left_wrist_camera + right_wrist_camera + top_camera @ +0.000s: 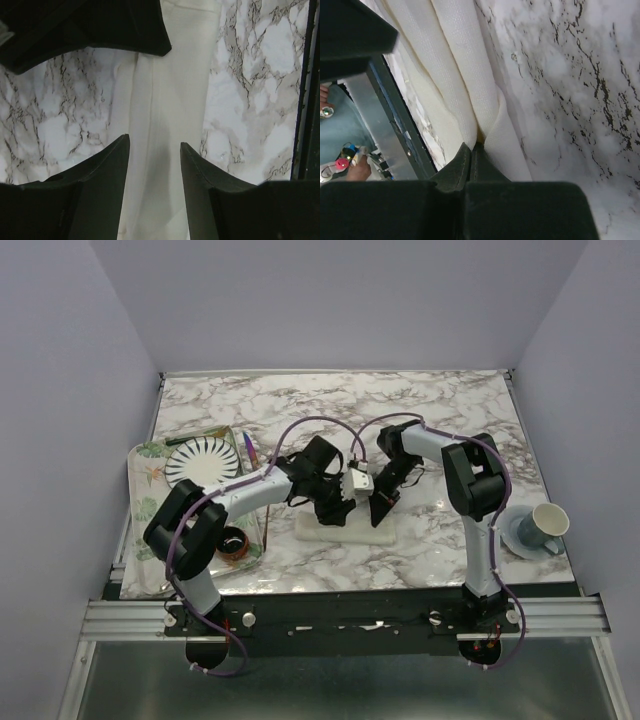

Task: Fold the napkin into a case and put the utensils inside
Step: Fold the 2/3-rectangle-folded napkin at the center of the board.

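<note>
The cream napkin (pixel 342 529) lies as a narrow folded strip on the marble table, near the front middle. My left gripper (pixel 335 510) hovers over its left part, open, with the cloth (pixel 165 125) running between the fingers. My right gripper (pixel 383 505) is shut on a pinched fold at the strip's right end (pixel 470 90), lifting it slightly. A purple-blue utensil (pixel 247 447) and a copper-gold one (pixel 253 453) lie on the table just right of the tray.
A leaf-patterned tray (pixel 147 502) at the left holds a white plate with black stripes (pixel 199 460) and a small dark bowl (pixel 233 542). A cup on a saucer (pixel 537 526) stands at the front right. The table's front edge (pixel 385 115) is close to the napkin.
</note>
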You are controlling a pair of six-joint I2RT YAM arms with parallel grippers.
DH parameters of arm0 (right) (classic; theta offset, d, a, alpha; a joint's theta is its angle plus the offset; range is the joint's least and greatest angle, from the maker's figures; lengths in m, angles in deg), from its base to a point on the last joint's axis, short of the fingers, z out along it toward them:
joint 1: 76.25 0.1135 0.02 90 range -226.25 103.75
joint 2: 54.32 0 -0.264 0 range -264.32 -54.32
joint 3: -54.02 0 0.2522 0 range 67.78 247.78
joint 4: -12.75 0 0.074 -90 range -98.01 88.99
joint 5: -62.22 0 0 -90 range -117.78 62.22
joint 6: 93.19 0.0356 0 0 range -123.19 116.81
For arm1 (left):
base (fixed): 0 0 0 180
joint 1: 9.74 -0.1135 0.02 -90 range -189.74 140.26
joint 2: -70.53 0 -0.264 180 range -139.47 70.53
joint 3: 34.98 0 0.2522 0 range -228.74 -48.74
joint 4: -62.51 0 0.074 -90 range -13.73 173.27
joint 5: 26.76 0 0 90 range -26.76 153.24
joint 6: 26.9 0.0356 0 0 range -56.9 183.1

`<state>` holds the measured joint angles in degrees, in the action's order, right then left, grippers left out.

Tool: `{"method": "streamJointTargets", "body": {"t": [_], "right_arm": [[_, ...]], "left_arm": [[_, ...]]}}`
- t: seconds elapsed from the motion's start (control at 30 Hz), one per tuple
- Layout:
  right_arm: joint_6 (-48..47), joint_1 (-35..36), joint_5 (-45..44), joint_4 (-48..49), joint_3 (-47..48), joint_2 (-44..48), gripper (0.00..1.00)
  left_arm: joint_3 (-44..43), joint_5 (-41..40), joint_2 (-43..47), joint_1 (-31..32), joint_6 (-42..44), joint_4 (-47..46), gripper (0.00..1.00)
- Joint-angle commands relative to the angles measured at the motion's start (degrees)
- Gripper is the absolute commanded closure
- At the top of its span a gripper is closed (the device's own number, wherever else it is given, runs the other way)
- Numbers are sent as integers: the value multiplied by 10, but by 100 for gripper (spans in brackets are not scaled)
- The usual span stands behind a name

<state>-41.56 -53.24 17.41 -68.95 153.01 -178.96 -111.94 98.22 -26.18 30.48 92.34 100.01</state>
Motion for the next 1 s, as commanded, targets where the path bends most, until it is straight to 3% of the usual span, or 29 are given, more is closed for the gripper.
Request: {"method": "streamJointTargets", "body": {"t": [0.0,0.2,0.5,0.57,0.73,0.97], "right_arm": [[6,-4,23,-5,9,-12,99],[1,-4,28,-8,9,-13,99],[-18,-4,26,-22,19,-13,99],[-22,-4,26,-27,21,-15,99],[-30,-5,24,-42,34,-15,82],[-19,-19,36,-77,73,-5,66]], "left_arm": [[-16,-49,-30,33,21,-34,44],[-30,-81,-64,56,33,-33,48],[-47,-101,-86,61,20,-23,74],[-48,-101,-84,60,17,-23,83],[-52,-97,-88,57,7,-15,99],[-51,-83,-93,48,-3,-10,100]]}}
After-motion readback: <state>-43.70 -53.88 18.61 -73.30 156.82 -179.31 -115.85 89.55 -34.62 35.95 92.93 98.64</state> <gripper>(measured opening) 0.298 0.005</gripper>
